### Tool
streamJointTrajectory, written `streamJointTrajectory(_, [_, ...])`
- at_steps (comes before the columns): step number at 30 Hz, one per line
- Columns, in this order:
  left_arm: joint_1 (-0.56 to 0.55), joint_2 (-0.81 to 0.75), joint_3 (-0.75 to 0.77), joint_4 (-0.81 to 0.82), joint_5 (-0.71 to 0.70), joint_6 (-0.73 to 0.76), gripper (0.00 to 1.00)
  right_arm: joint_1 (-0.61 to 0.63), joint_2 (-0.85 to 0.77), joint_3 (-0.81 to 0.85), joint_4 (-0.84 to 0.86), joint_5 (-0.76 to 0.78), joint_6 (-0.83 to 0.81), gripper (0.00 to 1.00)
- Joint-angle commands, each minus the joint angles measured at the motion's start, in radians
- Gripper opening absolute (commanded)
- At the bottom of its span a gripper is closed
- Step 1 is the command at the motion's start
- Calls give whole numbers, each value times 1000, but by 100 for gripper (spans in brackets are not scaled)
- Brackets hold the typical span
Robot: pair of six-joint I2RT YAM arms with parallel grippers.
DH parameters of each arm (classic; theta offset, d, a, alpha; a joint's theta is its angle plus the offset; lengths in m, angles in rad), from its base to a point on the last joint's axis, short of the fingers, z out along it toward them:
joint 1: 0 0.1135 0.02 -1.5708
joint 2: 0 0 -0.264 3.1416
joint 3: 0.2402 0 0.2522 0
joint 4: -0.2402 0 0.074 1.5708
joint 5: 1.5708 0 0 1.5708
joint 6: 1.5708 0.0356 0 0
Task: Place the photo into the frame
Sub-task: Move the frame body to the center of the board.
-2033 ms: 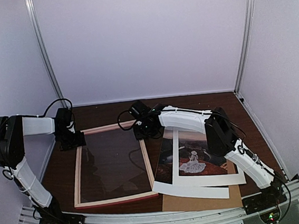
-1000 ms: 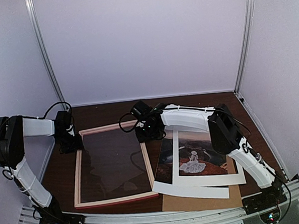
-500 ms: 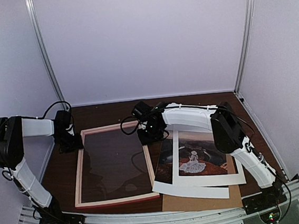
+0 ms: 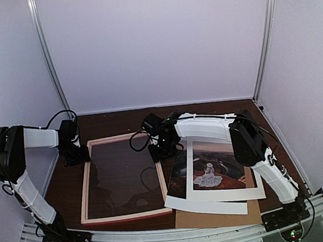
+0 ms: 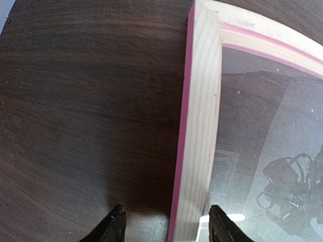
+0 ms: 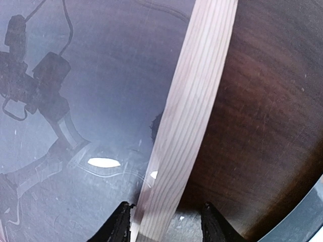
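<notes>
Two rails of the frame we straddle, jaws spread: left gripper on the left, right gripper on the right, seemingly loose.

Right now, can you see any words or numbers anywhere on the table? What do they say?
There are none: no word, number, brand or sign can be read in any view.
The photo shows only a picture of a figure in white; any writing on it would be too small to read.
The frame is bare wood with a pink edge, with no label on it.
Its glass shows only reflections.
</notes>
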Motion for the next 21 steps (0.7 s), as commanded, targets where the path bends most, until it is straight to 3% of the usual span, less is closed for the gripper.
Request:
streamJointTrajectory(1, [8, -28, -12, 31, 3, -6, 57, 16, -16, -46, -115, 23, -6, 47])
streamJointTrajectory(21, [-4, -54, -16, 33, 18, -7, 63, 69, -73, -144, -204, -54, -47, 48])
